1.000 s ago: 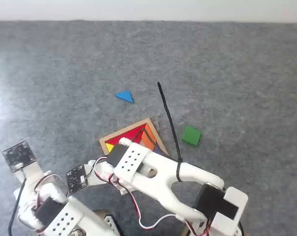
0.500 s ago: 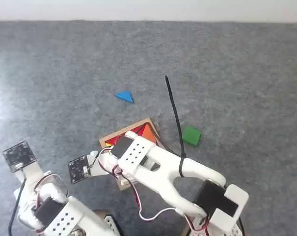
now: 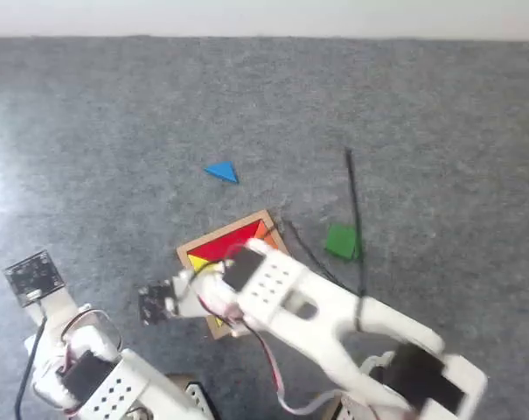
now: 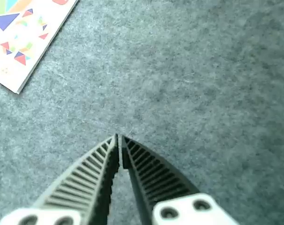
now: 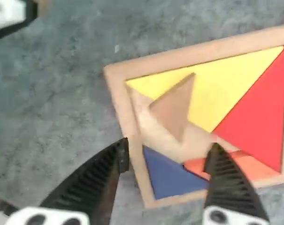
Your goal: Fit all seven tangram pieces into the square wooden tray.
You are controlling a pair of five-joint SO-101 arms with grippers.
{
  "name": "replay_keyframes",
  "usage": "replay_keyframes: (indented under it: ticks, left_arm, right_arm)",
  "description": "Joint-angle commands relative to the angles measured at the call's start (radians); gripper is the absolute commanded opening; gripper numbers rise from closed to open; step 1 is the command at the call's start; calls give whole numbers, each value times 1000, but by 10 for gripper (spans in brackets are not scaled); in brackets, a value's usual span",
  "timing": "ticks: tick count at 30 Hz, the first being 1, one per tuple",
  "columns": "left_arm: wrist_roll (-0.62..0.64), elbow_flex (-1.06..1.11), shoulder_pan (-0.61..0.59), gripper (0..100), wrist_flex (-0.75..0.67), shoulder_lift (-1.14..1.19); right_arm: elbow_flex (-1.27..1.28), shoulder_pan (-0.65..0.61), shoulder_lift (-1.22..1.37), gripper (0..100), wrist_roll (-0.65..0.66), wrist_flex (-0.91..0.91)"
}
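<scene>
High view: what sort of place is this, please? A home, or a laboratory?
Probably a robot test bench, though I cannot be sure. A grey felt mat covers the whole surface, the white left arm and right arm stand at its near edge, and a wooden tray holds coloured tangram pieces.

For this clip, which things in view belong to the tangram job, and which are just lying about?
Job:
wooden tray
yellow piece, red piece, orange piece and dark blue piece, all in the tray
blue triangle and green square, both loose outside the tray

Lying about:
printed pattern sheet
black cable
</scene>
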Motion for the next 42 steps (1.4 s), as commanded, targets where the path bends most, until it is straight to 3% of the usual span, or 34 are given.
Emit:
replay_keyframes:
  ticks: [1,12,22,42]
  left_arm:
    - [-9,-21,0,15,3,-18]
    - [-9,-21,0,15,5,-18]
    - [-9,-21,2,15,5,-18]
    - [-9,-21,-2,15,5,-18]
  right_arm:
    - [175,-13,-170,191,-12,-153]
    - [206,-13,-35,222,-64,-400]
    - [227,-12,-51,221,-31,-332]
    - [397,-10,-180,221,69,-496]
